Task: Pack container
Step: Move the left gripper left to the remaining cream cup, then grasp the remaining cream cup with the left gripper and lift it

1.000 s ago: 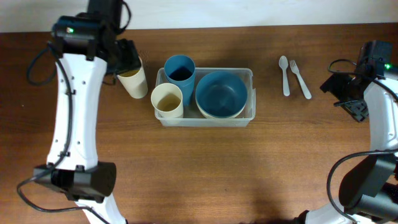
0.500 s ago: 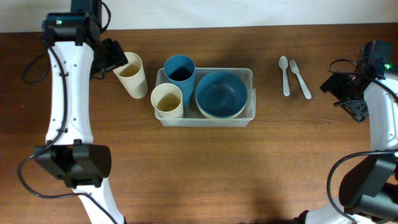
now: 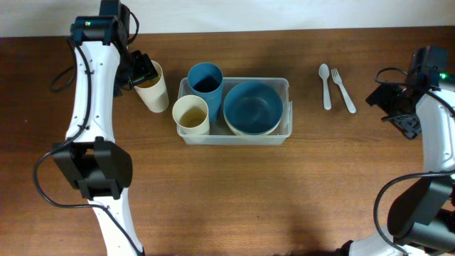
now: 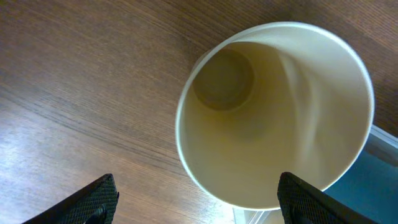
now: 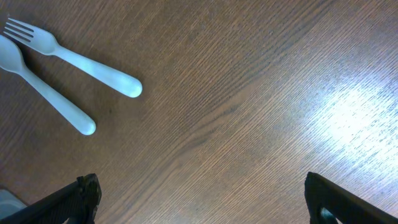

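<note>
The clear plastic container point(image 3: 284, 87) sits mid-table. It holds a blue cup point(image 3: 205, 78), a cream cup point(image 3: 190, 114) and a blue bowl point(image 3: 252, 107) nested in a cream bowl. A second cream cup point(image 3: 153, 87) stands on the table just left of the container; it fills the left wrist view point(image 4: 273, 112). My left gripper point(image 3: 142, 71) is open right beside that cup, fingers wide apart point(image 4: 196, 202). My right gripper point(image 3: 402, 107) is open and empty over bare wood at the right edge point(image 5: 202, 199).
A white plastic spoon point(image 3: 325, 85) and fork point(image 3: 343, 89) lie side by side right of the container; they also show in the right wrist view, the fork point(image 5: 81, 59) above the spoon point(image 5: 46, 93). The table's far edge meets a white wall.
My left arm came down toward the cream cup outside the container. The cup stays put. The right arm has not moved.
</note>
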Robot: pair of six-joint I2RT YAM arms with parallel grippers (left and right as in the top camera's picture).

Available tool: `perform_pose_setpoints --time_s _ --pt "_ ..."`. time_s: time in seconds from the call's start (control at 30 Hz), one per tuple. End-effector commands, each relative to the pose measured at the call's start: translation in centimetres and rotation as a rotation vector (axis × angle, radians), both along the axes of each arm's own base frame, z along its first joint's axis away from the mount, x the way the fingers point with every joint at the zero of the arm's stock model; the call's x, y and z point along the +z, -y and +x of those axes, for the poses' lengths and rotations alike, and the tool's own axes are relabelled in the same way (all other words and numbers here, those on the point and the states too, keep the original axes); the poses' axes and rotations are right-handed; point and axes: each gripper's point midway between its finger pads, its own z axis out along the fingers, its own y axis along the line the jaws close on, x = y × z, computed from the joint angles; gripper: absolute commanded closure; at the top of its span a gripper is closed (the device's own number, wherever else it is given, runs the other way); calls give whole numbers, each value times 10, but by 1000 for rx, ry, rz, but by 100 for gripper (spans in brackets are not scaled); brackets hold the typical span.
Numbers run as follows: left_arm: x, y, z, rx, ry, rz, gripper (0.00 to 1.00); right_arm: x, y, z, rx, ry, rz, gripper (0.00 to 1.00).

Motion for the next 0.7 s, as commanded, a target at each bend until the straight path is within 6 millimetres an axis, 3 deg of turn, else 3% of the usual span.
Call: perform_pose_setpoints --time_s 0.0,0.13,0.47,0.57,0.67 --pt "-13 6 4 8 -23 -33 16 -2 3 -2 -7 -11 -16 1" --pt "-25 6 5 8 -51 -36 28 -2 3 -2 -7 -11 -16 1" --pt "-51 6 8 9 -99 -35 29 -2 3 -2 -6 -11 -15 1" --pt "-53 6 10 9 -98 -35 50 -2 3 -2 -6 -11 -15 1" --pt "-53 6 10 9 -95 -35 77 -2 3 -2 -6 -11 -15 1"
